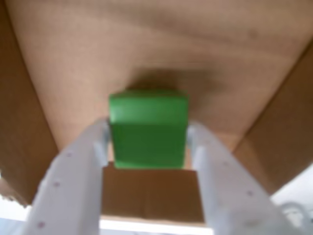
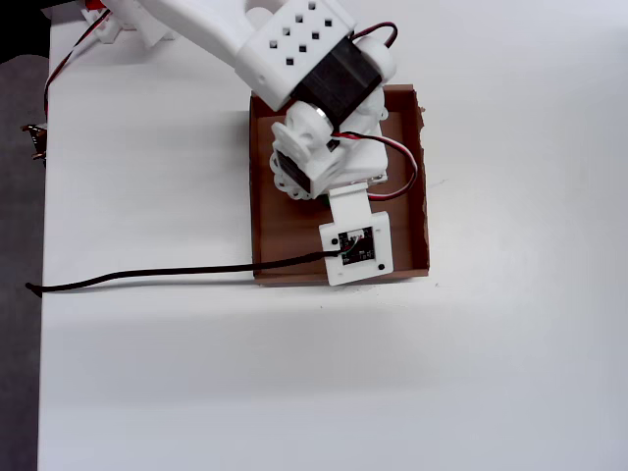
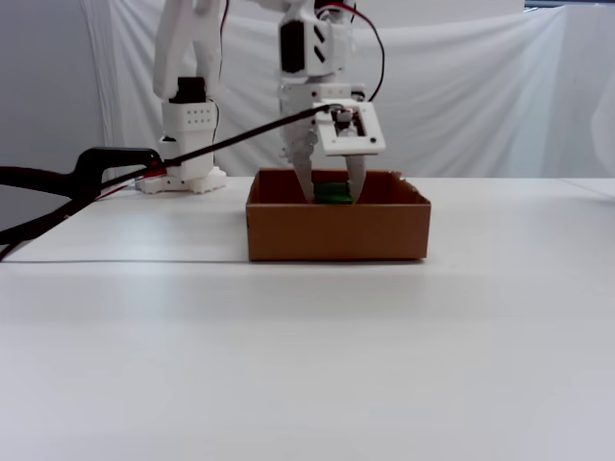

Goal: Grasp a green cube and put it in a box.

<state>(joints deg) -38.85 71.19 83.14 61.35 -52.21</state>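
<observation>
We hold the cube [image 1: 148, 129] clamped in our gripper [image 1: 148, 142], hanging directly over the box [image 1: 146, 44] floor, its shadow at twelve o'clock in the wrist view.

Arm bent downward, fingers [image 1: 93, 156] clamped (both visible), wrist vertical.

Lighting is bright, even and diffuse. The wrist view is soft and out of focus; a blurred shadow lies behind the green cube [image 1: 147, 128]. The white table [image 3: 307, 365] shows only faint shadows
</observation>
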